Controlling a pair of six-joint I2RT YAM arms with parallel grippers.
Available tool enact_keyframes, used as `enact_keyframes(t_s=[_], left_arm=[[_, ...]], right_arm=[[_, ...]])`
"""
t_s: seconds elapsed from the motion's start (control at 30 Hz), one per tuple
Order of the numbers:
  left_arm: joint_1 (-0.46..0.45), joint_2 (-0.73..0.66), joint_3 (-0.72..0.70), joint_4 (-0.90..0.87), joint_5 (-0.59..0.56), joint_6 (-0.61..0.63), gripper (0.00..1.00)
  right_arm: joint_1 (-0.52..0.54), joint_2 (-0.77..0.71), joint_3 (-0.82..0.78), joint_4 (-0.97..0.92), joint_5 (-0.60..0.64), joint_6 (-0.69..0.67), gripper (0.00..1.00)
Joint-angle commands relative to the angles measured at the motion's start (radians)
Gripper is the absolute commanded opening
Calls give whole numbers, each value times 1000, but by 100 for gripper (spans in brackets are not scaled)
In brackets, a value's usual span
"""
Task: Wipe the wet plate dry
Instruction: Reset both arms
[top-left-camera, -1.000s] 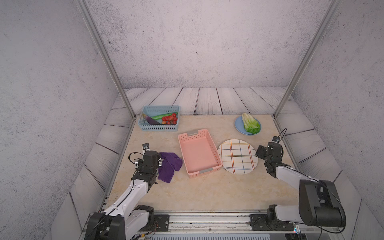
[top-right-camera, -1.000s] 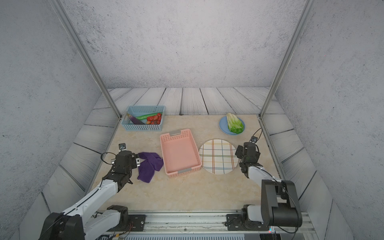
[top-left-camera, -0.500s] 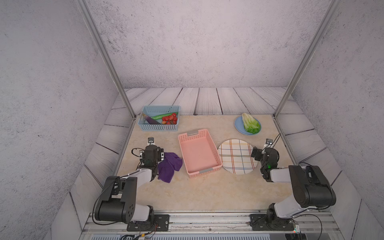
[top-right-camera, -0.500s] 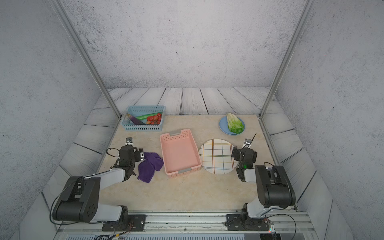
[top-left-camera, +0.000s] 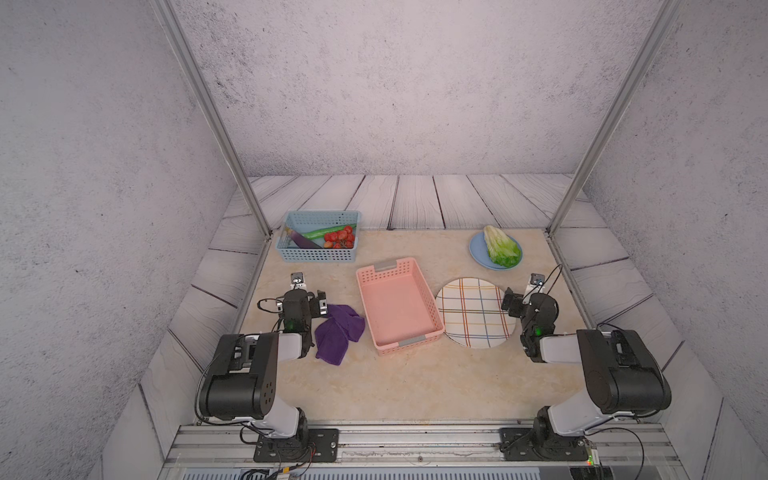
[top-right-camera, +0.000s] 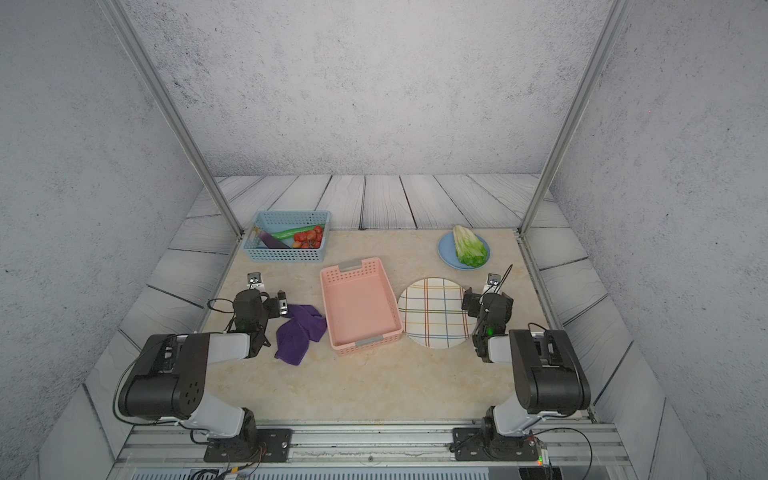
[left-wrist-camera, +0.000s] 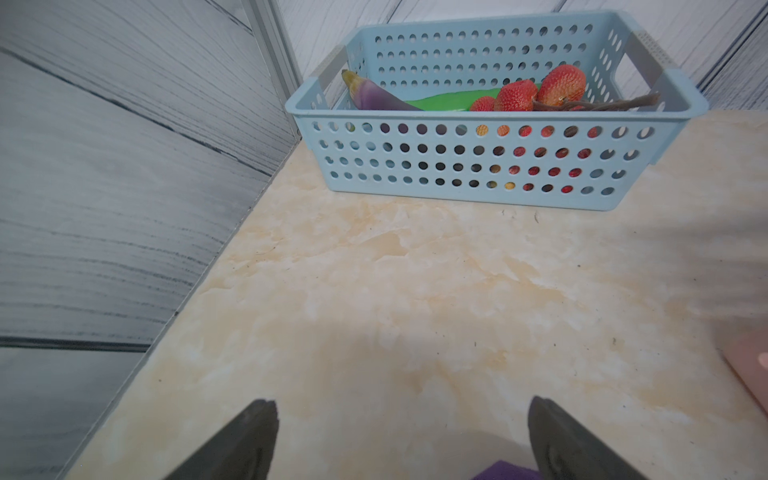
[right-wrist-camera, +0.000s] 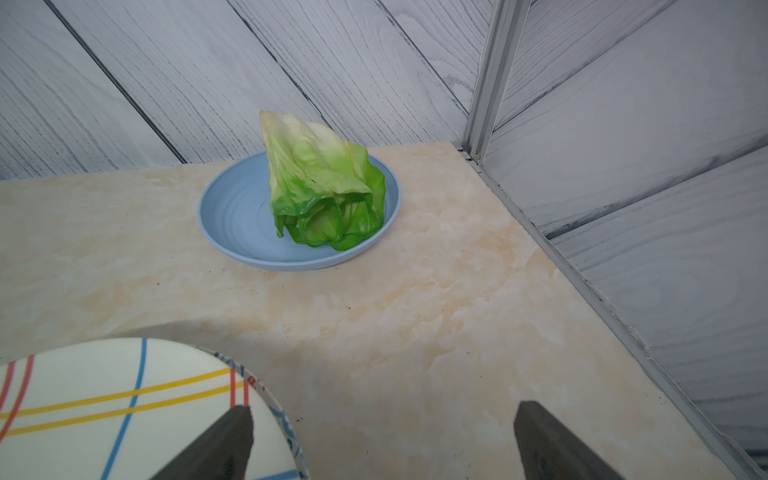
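Two plates are seen: one round white check-lined plate (top-left-camera: 473, 311), laid flat beside one pink perforated plastic basket (top-left-camera: 395, 307) with the right gripper (right-wrist-camera: 382, 415) at its edge, and one blue plate (top-left-camera: 476, 249) bearing lettuce (top-left-camera: 500, 249). One crumpled purple cloth (top-left-camera: 338, 332) is seen beside the left gripper (left-wrist-camera: 399, 415). Both grippers are spread, empty.

Cloth (left-wrist-camera: 503, 473) mostly off-frame (plate (right-wrist-camera: 104, 407) too)

On the beige marble tabletop (top-left-camera: 415, 386) a round white plate with coloured check lines (top-left-camera: 473, 316) lies flat, just beside a pink perforated plastic basket (top-left-camera: 397, 307). The right gripper (top-left-camera: 510, 302) is at the rim of this plate. A crumpled purple cloth (top-left-camera: 338, 334) lies on the other side of the basket, close to the left gripper (top-left-camera: 322, 303).
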Motion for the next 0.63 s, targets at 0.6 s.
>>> enact_keyframes(t_s=[0.6], left_arm=[[2,-12,-8,18,10,-3,99]], right_arm=[[10,10,2,11,-3,-17,99]])
